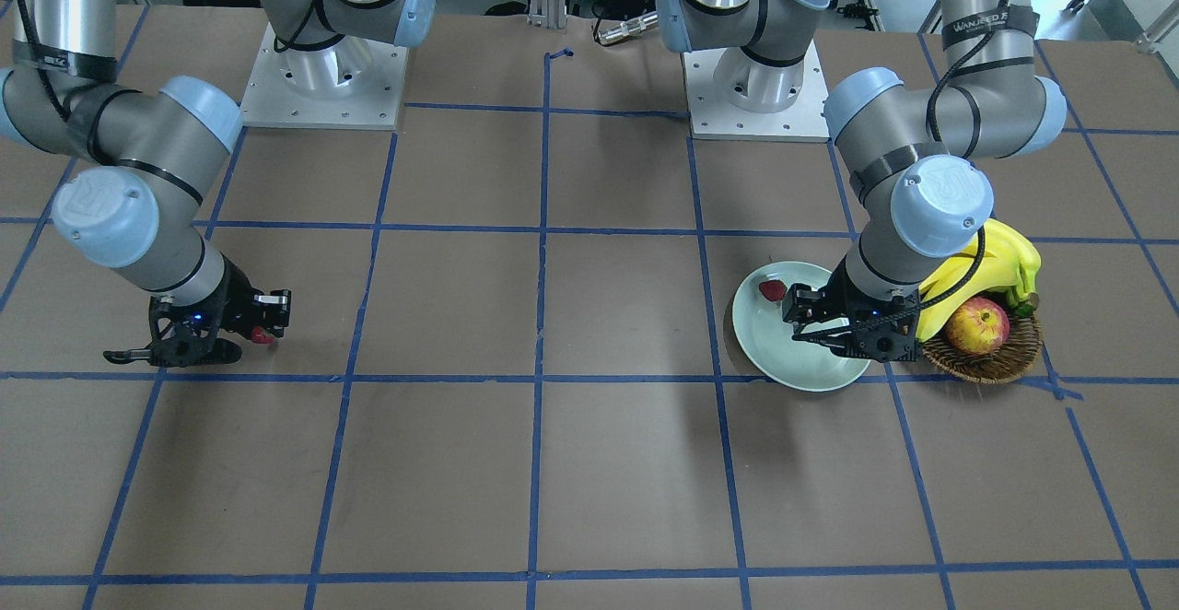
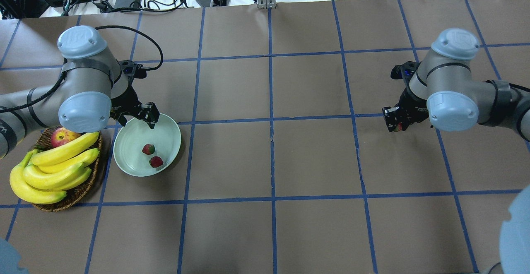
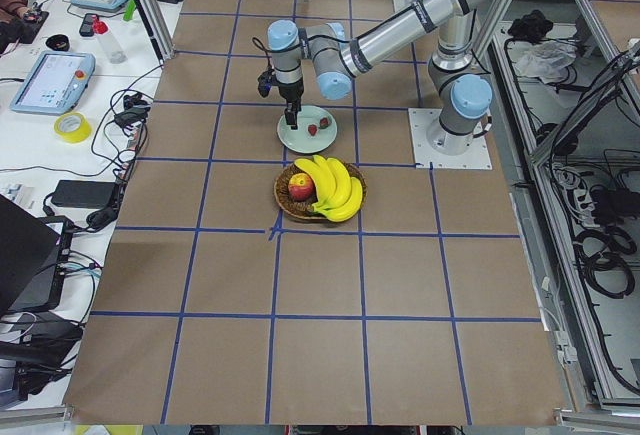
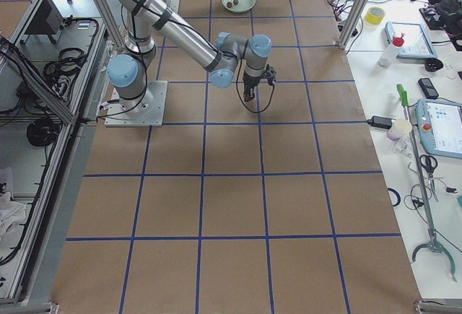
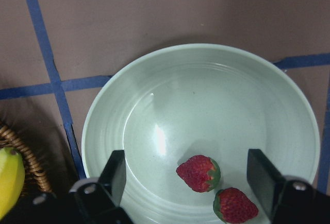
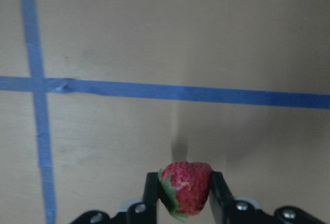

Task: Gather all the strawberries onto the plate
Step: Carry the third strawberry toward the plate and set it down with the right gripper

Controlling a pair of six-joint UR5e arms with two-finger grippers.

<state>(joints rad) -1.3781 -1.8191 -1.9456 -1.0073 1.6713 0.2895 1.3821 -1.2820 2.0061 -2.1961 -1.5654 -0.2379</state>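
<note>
Right hand (image 2: 395,121) pinches the third strawberry (image 6: 186,187), set for the plate (image 5: 206,95); left hand (image 2: 147,115) hangs open over two berries (image 5: 198,173).

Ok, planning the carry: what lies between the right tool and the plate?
Overhead view: only bare table and tape lines between right tool, gripping a strawberry, and plate.

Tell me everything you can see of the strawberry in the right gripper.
The strawberry is small, red and dimpled, its green cap at lower left in the wrist view. The right gripper pinches its sides between both fingers. It is over brown table, far from the plate; whether it touches, I cannot tell.
</note>
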